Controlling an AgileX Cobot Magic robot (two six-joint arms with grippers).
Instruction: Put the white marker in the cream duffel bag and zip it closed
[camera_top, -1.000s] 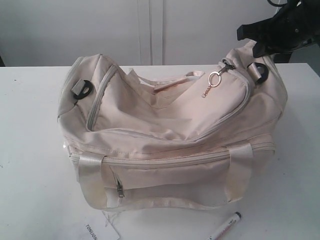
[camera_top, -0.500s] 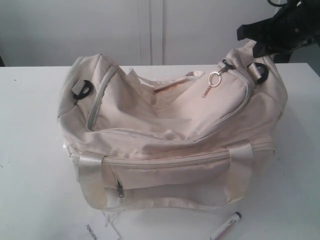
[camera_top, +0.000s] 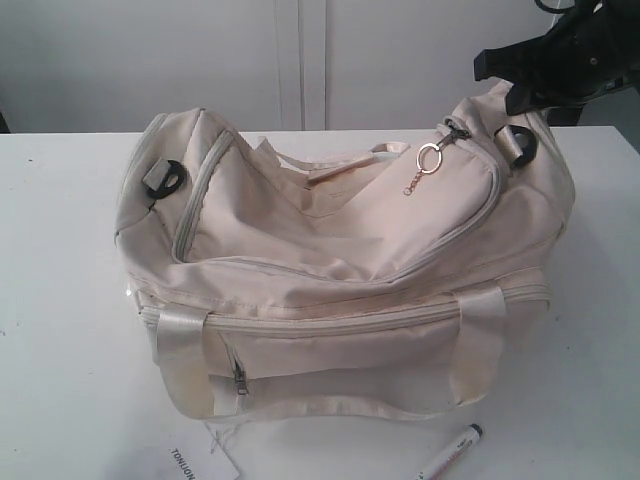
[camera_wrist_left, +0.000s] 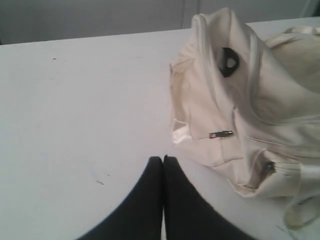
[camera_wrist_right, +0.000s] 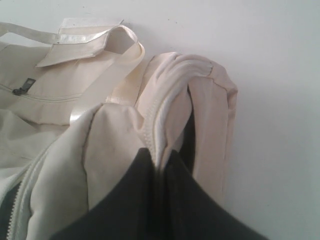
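Zero movement over the last second, so we log the task as barely begun: the white marker (camera_top: 452, 452) lies on the bench (camera_top: 60, 300) in front of the cream duffel bag (camera_top: 340, 270) (not inside). The right hand (camera_wrist_right: 160, 155) looks pinched on the bag's end fabric; the left hand (camera_wrist_left: 163, 161) is together, empty.

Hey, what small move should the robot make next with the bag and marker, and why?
Probably open the shut left tool and reach it toward the gold keyring on the zip. The right tool is pinching the cream duffel bag at that end, steadying it, and the white marker lies on the table outside.
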